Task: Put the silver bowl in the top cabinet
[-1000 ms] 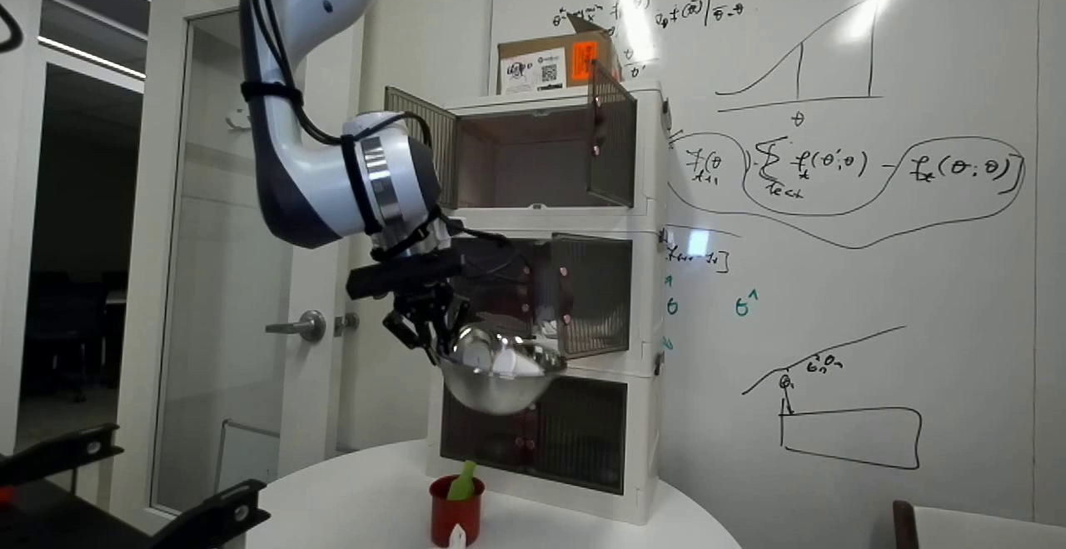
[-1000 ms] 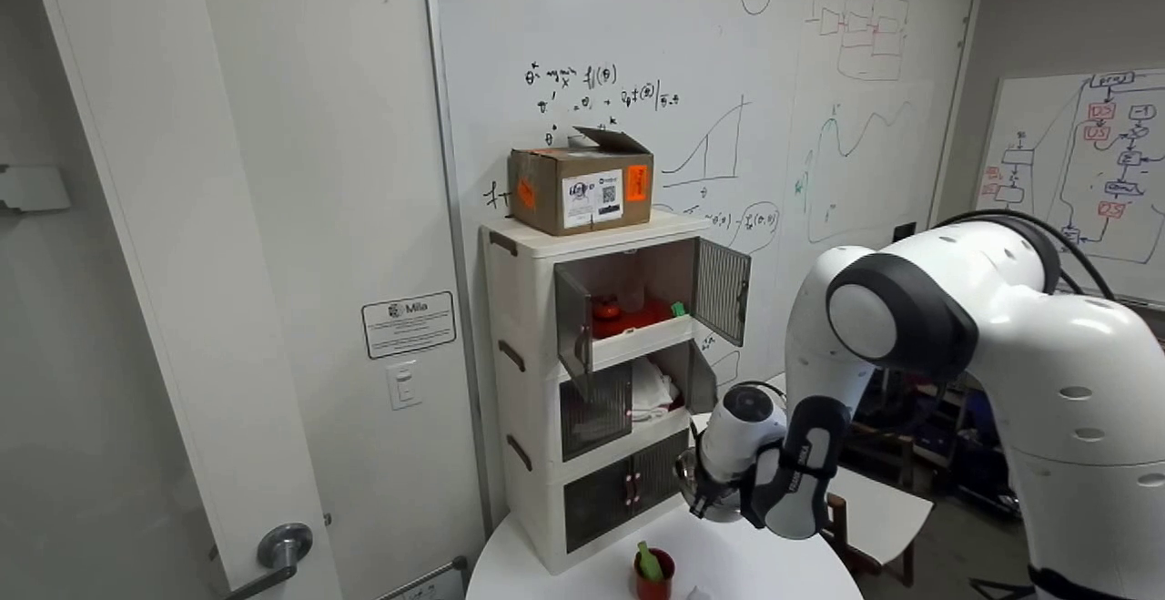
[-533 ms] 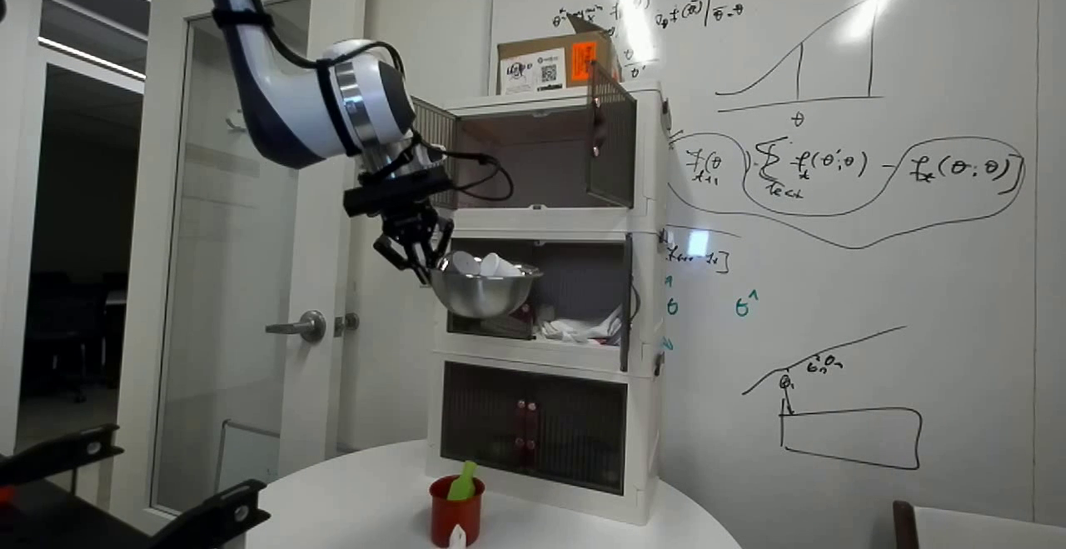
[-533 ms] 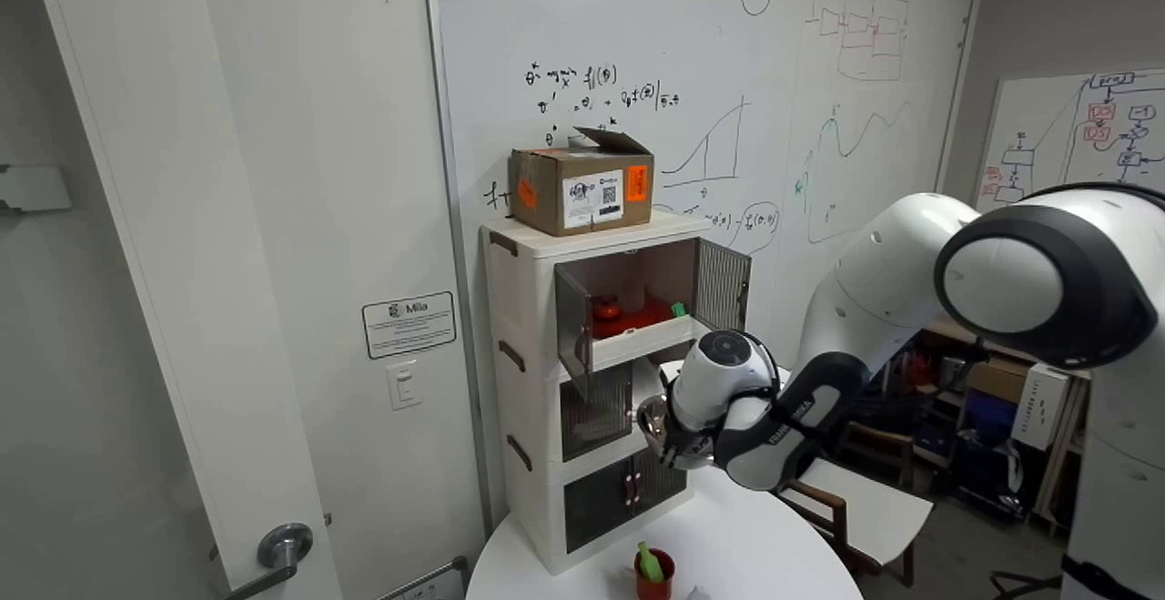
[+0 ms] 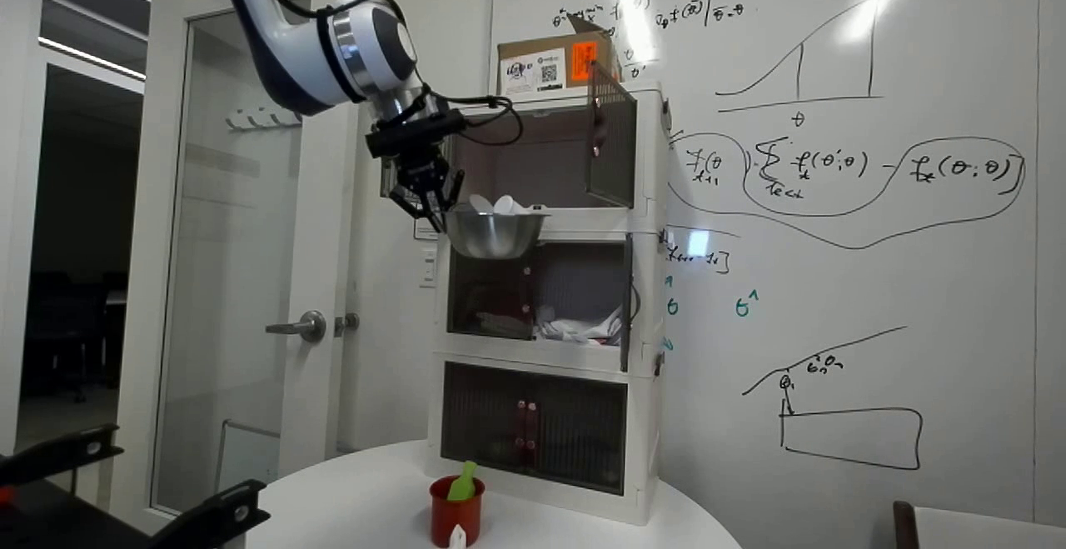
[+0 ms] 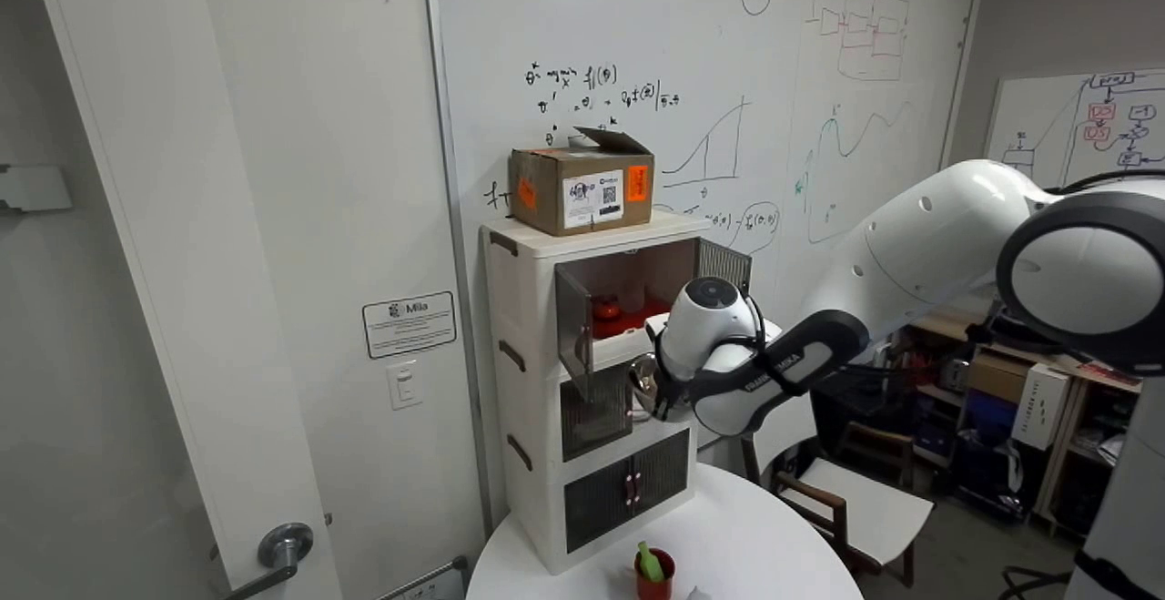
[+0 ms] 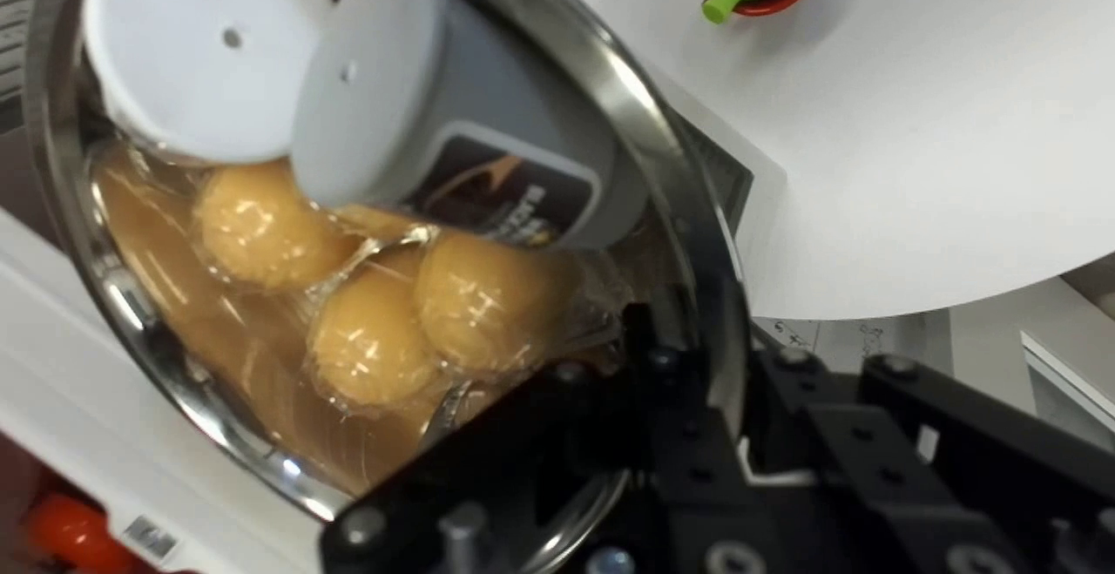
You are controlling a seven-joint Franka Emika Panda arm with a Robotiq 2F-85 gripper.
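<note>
In an exterior view, we see the pincer (image 5: 439, 218) a little left of the upper centre of the frame. It clamps the rim of the silver bowl (image 5: 495, 238) at the bowl's left side, so the bowl hangs in the air, nearly level, with two pale containers (image 5: 506, 205) showing above its edge. Behind it we find the top cabinet (image 5: 550, 157), whose see-through door (image 5: 612, 137) stands open at the right; the bowl is outside, in front of the cabinet's lower edge. A cardboard box (image 5: 545, 70) rests above, on the roof of the cabinet. At the lower centre, on the white surface (image 5: 358, 495), a red cup (image 5: 455, 517) holds a green thing (image 5: 463, 484).

In an exterior view, the robot arm (image 6: 937, 222) reaches from the right edge toward the middle and covers most of the bowl; we see only its shiny part, just right of the centre. Red things (image 6: 605, 309) lie inside the top cabinet.

In the wrist view, the bowl fills much of the left half. The black fingers (image 7: 692, 456), at the lower right, have the rim between them. In the bowl we count three yellow-orange balls (image 7: 375, 343) in clear wrapping, and the containers lie beside and over them, one with a dark label (image 7: 510, 182).
</note>
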